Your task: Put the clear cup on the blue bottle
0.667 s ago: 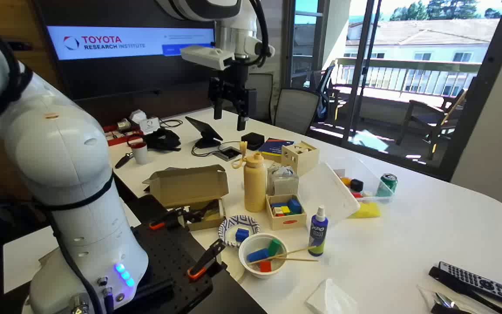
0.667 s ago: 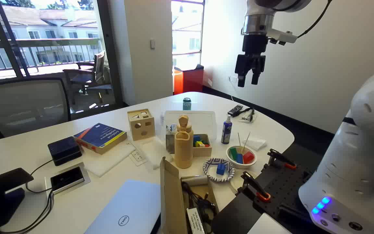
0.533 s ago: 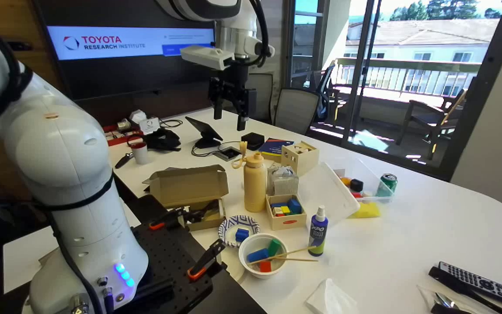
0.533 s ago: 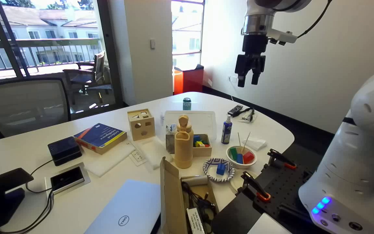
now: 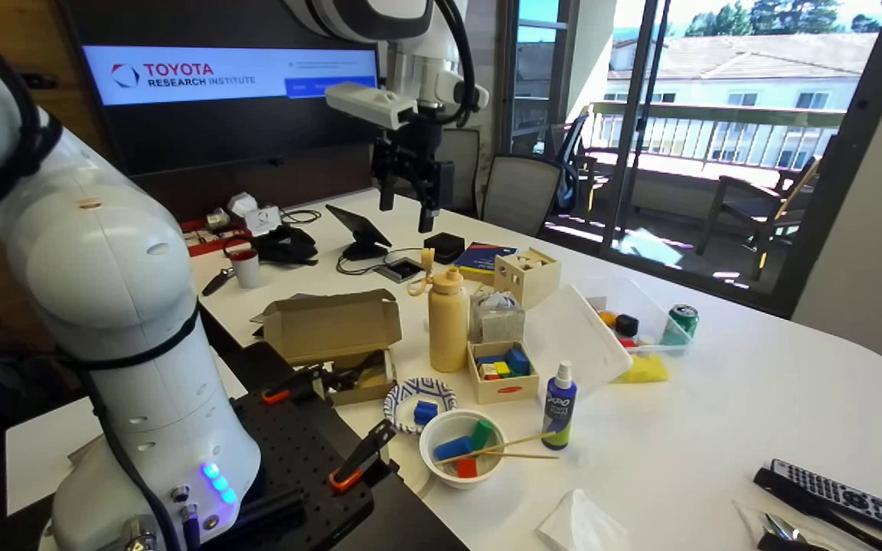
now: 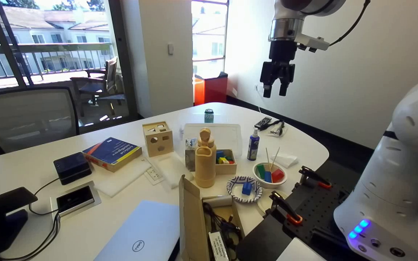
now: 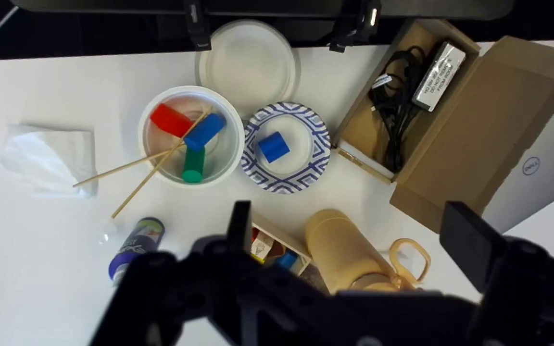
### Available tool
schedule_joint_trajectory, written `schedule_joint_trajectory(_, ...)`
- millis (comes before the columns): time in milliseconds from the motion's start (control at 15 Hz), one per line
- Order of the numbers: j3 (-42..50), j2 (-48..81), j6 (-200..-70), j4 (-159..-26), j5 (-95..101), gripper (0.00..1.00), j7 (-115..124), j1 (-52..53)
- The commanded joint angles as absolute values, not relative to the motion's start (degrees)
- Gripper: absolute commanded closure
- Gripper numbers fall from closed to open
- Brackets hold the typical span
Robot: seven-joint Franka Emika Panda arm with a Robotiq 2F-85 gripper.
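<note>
The gripper [image 5: 406,217] hangs high over the desk [image 5: 717,444], fingers [image 5: 427,220] well apart. The blue bottle [image 5: 558,411] stands upright, in from the robot-side edge; between it and that edge sits a white bowl [image 7: 229,150] of blocks [image 7: 171,120], just beside a patterned plate [image 7: 301,153].

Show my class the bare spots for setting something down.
Broad: table midway between spray bottle, soda can and remote. Smaller: between laptop and black panel. Crowded: around the tan bottle, with block box, cardboard box and plate close.
</note>
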State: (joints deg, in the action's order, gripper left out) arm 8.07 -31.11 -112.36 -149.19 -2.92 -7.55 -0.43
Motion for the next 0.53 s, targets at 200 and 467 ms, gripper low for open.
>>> schedule_joint_trajectory(200, 13.37, -9.22, -121.13, -136.5, -6.75, 0.0, -9.93, -4.21)
schedule_joint_trajectory(467, 16.25, 3.69, -127.09, -126.86, -10.27, 0.0, -11.5, -8.92)
